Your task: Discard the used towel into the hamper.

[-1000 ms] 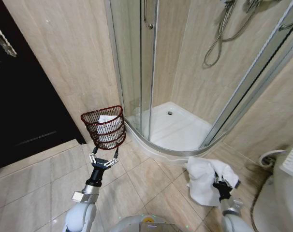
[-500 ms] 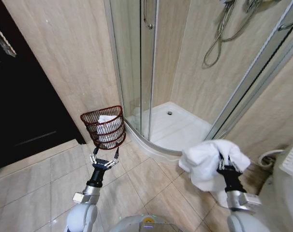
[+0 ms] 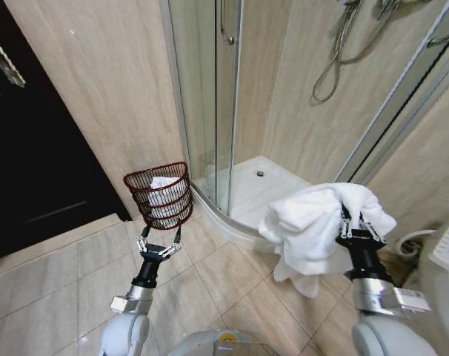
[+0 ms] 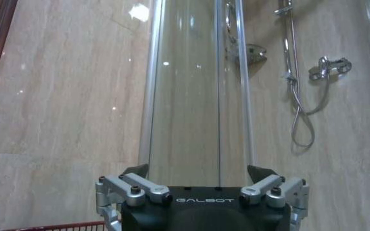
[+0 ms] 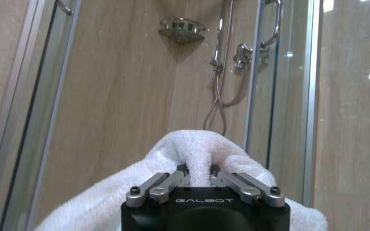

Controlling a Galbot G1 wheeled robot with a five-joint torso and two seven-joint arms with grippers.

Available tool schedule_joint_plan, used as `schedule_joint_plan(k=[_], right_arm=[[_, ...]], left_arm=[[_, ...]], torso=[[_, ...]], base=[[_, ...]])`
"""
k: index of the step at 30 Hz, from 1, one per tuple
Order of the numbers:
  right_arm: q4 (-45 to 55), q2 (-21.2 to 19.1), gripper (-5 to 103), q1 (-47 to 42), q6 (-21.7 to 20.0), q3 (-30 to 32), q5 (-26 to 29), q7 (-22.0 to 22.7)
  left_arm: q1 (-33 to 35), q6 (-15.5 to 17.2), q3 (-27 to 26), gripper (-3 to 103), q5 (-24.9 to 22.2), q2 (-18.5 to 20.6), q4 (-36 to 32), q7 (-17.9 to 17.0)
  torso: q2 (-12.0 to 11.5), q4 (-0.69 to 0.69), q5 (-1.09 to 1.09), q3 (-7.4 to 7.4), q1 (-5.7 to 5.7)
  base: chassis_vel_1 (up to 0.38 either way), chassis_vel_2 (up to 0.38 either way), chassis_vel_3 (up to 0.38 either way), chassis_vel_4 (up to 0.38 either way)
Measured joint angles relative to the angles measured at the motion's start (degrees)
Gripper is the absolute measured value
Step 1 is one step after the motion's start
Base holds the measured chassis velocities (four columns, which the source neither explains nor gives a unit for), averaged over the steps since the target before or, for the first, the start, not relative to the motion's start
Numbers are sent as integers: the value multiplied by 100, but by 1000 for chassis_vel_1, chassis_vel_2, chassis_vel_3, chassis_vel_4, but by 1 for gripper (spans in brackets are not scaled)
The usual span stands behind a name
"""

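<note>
Towel (image 3: pixel 313 222) hangs from right end effector (image 3: pixel 354 226) — over beige floor tiles (image 3: pixel 210 282).

Glass shower enclosure (image 3: pixel 213 111) with white shower tray (image 3: pixel 265 196); hose (image 3: pixel 336 59) hanging on beige tiled wall (image 3: pixel 106 81); corner soap basket (image 5: pixel 182 30); dark door (image 3: pixel 28 148); tiled floor (image 3: pixel 202 285).

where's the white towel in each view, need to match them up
Head view: white towel hangs lower right, pinched in the right gripper, in front of the shower tray.
Right wrist view: towel bunched bottom centre, between the fingers.
Left wrist view: not in it.
Shared landmark: the shower hose.
</note>
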Motion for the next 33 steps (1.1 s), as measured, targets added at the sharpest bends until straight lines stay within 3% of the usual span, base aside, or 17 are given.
schedule_joint_plan(k=[10, 14, 33], right_arm=[[-98, 92, 12, -13, 349, -224, -214, 30], [-186, 159, 12, -84, 563, -592, -566, 37], [-304, 62, 12, -10, 578, -1064, -952, 250]], left_arm=[[9, 158, -39, 100, 20, 11, -28, -12], [-16, 178, -43, 100, 41, 15, 48, -36], [-65, 249, -54, 100, 87, 46, 98, -108]], torso=[[0, 1, -1, 0, 0], [0, 1, -1, 0, 0], [55, 1, 0, 37, 15]], base=[[0, 0, 0, 0], [0, 0, 0, 0], [36, 35, 26, 32]])
